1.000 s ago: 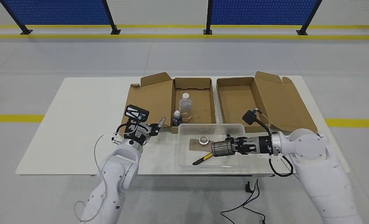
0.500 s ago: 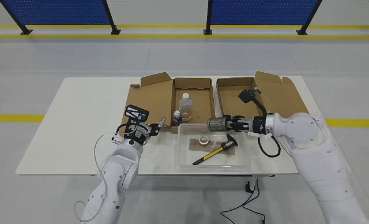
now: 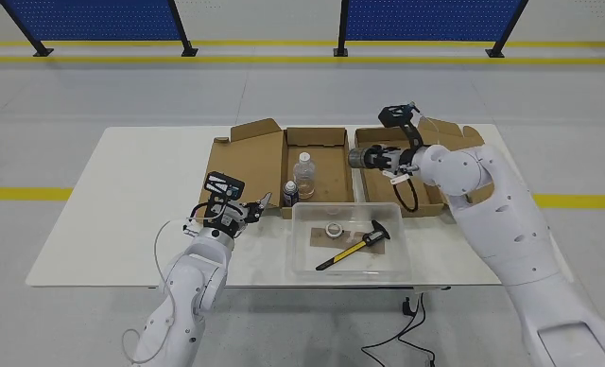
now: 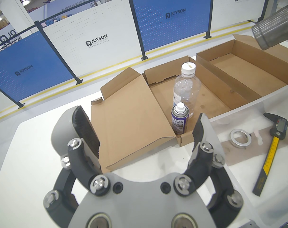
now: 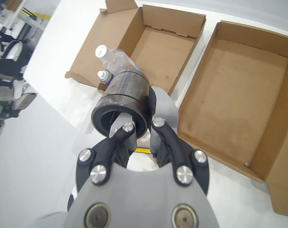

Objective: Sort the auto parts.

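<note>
The white table (image 3: 123, 197) stands on a gray floor with yellow lines (image 3: 284, 60). Blue fence panels (image 3: 95, 12) stand far behind. The left pincer (image 4: 141, 122) hangs wide open and holds nothing, near the left box (image 3: 326, 154). That box has a bottle (image 3: 303, 171) and a spray can (image 3: 290, 192) in it. The right pincer (image 3: 376, 160) grips a dark metal sleeve (image 3: 360, 159) over the left edge of the right box (image 3: 380, 187).
</note>
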Controlling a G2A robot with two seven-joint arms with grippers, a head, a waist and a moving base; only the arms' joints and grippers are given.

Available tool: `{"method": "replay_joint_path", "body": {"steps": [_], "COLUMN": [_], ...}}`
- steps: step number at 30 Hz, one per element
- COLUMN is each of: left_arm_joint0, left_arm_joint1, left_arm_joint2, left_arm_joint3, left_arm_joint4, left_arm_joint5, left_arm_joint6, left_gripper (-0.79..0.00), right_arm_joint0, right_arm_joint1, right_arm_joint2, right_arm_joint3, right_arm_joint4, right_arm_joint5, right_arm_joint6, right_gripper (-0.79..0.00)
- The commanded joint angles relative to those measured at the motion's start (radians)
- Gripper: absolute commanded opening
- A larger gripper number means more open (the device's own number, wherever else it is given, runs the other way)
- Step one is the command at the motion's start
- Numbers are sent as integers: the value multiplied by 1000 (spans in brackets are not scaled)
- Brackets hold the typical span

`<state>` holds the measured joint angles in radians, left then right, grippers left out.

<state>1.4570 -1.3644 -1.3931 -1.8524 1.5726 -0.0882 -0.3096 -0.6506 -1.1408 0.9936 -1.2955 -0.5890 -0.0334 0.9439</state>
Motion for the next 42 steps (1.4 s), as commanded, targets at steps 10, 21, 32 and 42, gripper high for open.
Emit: {"method": "replay_joint_path", "body": {"steps": [10, 21, 32, 42], "left_arm_joint0": [0, 0, 0, 0], "left_arm_joint1": [0, 0, 0, 0], "left_arm_joint2": [0, 0, 0, 0], "left_arm_joint3": [0, 0, 0, 0], "left_arm_joint4": [0, 0, 0, 0], "left_arm_joint5": [0, 0, 0, 0], "left_arm_joint6": [0, 0, 0, 0], "left_gripper": [0, 0, 0, 0], "right_arm_joint0": [182, 280, 318, 318], "right_arm_joint1": [-102, -216, -253, -253], "right_arm_joint2": [-244, -389, -412, -412], "right_arm_joint3": [310, 587, 710, 710], "right_arm_joint4": [-101, -79, -64, -64], "right_arm_joint5": [-23, -154, -281, -281], "right_arm_joint6": [-58, -73, -86, -86], "right_gripper": [-785, -785, -785, -785]}}
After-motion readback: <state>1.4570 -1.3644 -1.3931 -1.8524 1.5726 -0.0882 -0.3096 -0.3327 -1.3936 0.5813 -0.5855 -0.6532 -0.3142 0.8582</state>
